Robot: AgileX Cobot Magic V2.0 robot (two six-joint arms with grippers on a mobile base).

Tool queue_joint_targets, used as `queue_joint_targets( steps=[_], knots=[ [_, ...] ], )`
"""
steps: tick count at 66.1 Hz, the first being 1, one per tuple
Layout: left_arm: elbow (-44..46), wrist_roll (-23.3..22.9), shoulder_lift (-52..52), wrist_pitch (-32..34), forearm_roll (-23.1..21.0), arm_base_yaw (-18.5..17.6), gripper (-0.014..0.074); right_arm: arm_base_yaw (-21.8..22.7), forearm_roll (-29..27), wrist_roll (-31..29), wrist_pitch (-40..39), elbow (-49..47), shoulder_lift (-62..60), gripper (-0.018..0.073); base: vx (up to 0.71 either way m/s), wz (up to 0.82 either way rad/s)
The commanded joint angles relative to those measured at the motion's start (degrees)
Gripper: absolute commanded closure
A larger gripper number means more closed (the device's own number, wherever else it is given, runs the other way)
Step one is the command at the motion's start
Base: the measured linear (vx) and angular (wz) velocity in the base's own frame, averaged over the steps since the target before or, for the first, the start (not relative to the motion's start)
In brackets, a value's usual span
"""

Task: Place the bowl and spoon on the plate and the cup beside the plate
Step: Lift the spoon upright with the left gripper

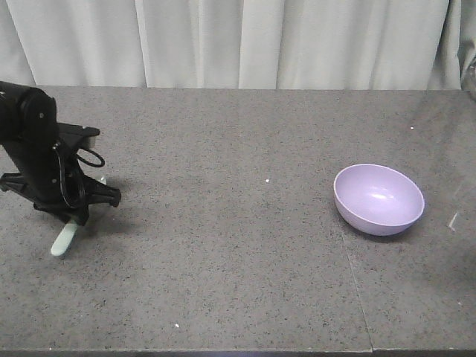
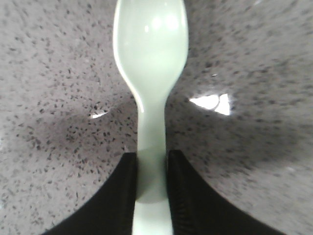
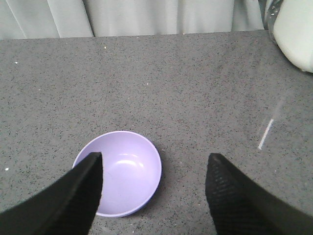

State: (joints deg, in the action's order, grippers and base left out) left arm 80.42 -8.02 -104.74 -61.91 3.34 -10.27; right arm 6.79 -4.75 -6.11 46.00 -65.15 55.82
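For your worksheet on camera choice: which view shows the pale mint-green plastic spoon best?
The left wrist view: the pale mint-green plastic spoon fills it, handle between the fingers of the left gripper. The front view shows only one end and a bit of the other poking from under that gripper; the right wrist view misses it.

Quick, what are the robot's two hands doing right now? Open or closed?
Left gripper: closed on the spoon, pinching its handle.
Right gripper: open, holding nothing, off to the side of the bowl.
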Motion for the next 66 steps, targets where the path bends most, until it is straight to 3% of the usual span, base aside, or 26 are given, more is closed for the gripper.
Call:
queue_joint_targets(
  steps=[1, 30, 66],
  knots=[
    [1.4, 0.6, 7.6, 3.9, -3.3, 0.0, 0.0603, 0.3, 0.2, 0.2, -3.3, -2.0, 0.7, 0.0104, 0.00, 0.00],
    [1.4, 8.0, 26.8, 16.0, -21.7, 0.0, 0.0603, 0.3, -0.8, 2.4, 4.3, -12.5, 17.1, 0.0104, 0.00, 0.00],
    [1.4, 7.7, 38.0, 19.0, -22.1, 0.0, 0.0603, 0.3, -6.6, -0.7, 5.2, -13.1, 37.3, 0.0104, 0.00, 0.00]
  ],
)
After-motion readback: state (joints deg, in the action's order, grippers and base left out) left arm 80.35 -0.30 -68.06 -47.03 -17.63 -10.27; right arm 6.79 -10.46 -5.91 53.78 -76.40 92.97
